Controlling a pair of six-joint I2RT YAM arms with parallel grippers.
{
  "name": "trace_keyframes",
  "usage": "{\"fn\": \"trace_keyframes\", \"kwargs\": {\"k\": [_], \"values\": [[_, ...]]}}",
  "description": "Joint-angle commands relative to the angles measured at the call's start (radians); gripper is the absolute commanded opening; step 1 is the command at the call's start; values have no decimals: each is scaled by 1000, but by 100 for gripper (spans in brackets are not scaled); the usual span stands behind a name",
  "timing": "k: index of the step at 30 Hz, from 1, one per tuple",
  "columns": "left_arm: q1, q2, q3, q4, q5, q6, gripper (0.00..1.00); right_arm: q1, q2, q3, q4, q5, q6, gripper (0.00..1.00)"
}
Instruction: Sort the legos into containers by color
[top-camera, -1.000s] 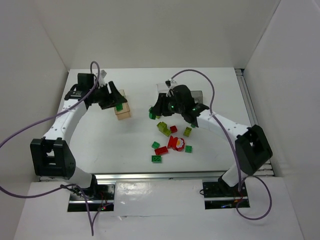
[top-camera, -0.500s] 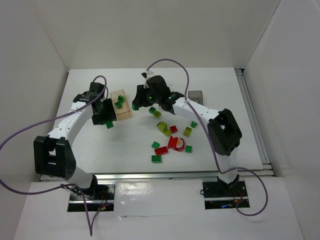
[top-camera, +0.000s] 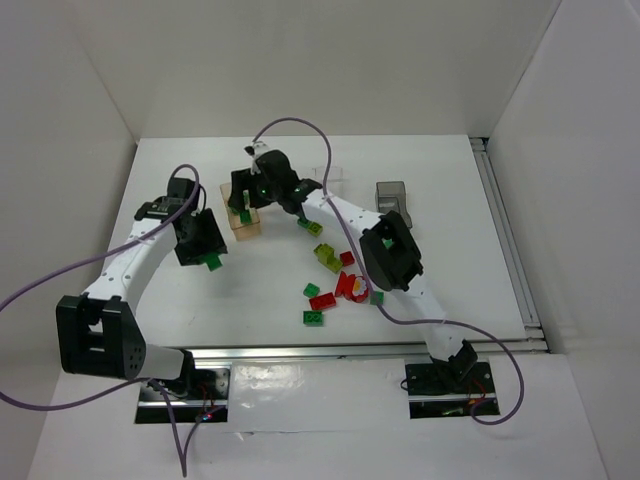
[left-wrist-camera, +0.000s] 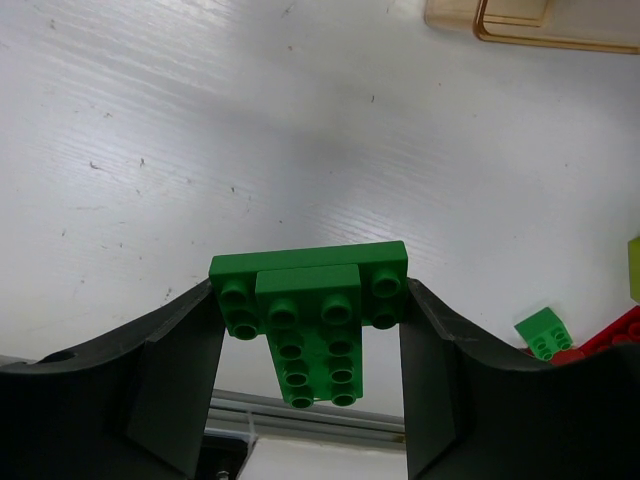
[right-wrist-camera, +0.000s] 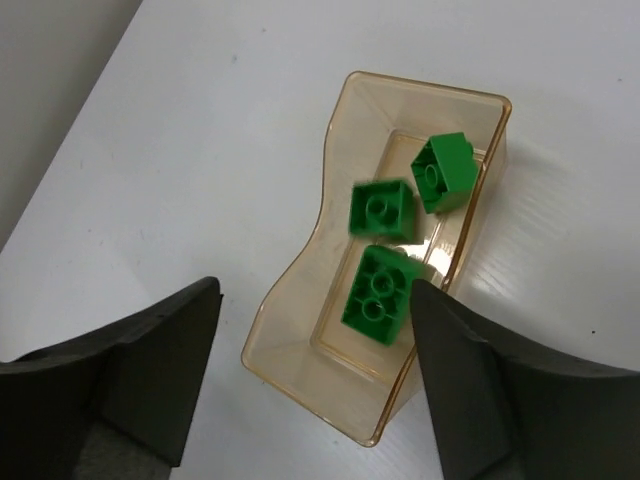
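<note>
While the right gripper (right-wrist-camera: 312, 300) hangs wide open and empty above the tan bin (right-wrist-camera: 430, 84), the left gripper (left-wrist-camera: 312, 300) clamps a green plate (left-wrist-camera: 320, 345). Let the right gripper clear, then drop the plate mid-bin.

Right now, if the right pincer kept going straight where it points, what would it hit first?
Most likely the orange-tan bin right under the open right pincer, with three green bricks in it; how far off it is I cannot tell.
</note>
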Motion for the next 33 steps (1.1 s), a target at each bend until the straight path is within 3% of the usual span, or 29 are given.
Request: {"fn": "trace_keyframes", "kwargs": {"k": [1, 8, 11, 14, 18, 24, 26, 27, 31, 33], "values": [[3, -26, 4, 2, 32, -9, 0, 5, -7, 79, -36, 22, -15, 86], [-25, 39, 39, 40, 93, 54, 0, -18, -302, -264, 41, 104, 19, 81], [-133, 105, 39, 65, 65, 54, 0, -80, -511, -590, 76, 158, 37, 81], [-231, 203, 68, 92, 56, -2, 0, -131, -692, -773, 52, 192, 70, 82], [-342, 361, 147, 92, -16, -59, 0, -202, -881, -899, -28, 232, 70, 83], [-410, 540, 263, 120, -71, -50, 0, -243, -998, -1011, -94, 255, 60, 83], [-422, 574, 303, 120, -87, -21, 10, -252, -1018, -1031, -104, 264, 60, 83], [-422, 589, 337, 120, -87, -9, 29, -252, -1028, -1031, -104, 264, 70, 83], [-456, 625, 386, 91, -100, 13, 79, -252, -1038, -1051, -123, 264, 70, 86], [-468, 590, 374, 82, -111, 4, 88, -252, -1059, -1051, -123, 264, 70, 86]]}}
